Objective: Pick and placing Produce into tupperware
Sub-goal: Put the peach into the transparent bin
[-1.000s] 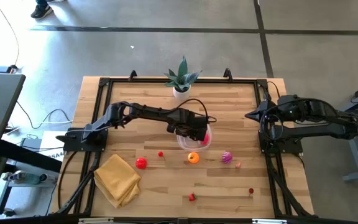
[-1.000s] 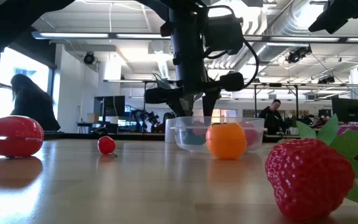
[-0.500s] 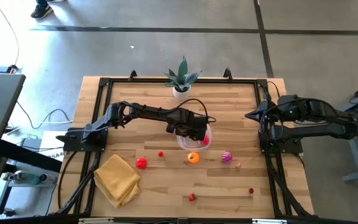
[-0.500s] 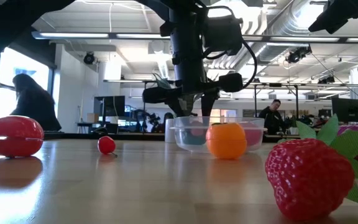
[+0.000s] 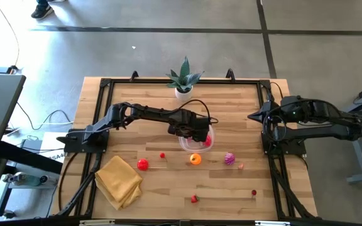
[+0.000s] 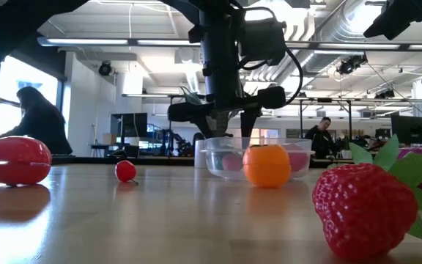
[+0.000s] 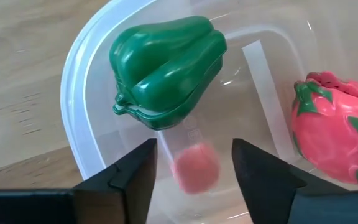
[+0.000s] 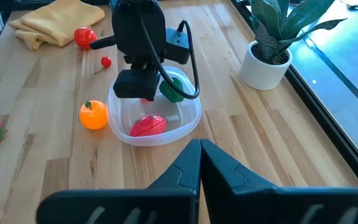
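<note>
Low view first: a red toy strawberry (image 6: 365, 207) sits nearest, with an orange toy fruit (image 6: 267, 165) just in front of the clear plastic tub (image 6: 218, 150). Over that tub hangs the left gripper (image 7: 191, 167), fingers spread moderately wide and gripping nothing, while a small red round piece (image 7: 196, 170), blurred, shows between them above the tub floor; it looks just released. Inside already lie a green toy pepper (image 7: 166, 68) at eleven o'clock and a pink dragon fruit (image 7: 334, 130) at three. Far right, the right gripper (image 8: 201, 155) waits, fingers pressed together, empty.
</note>
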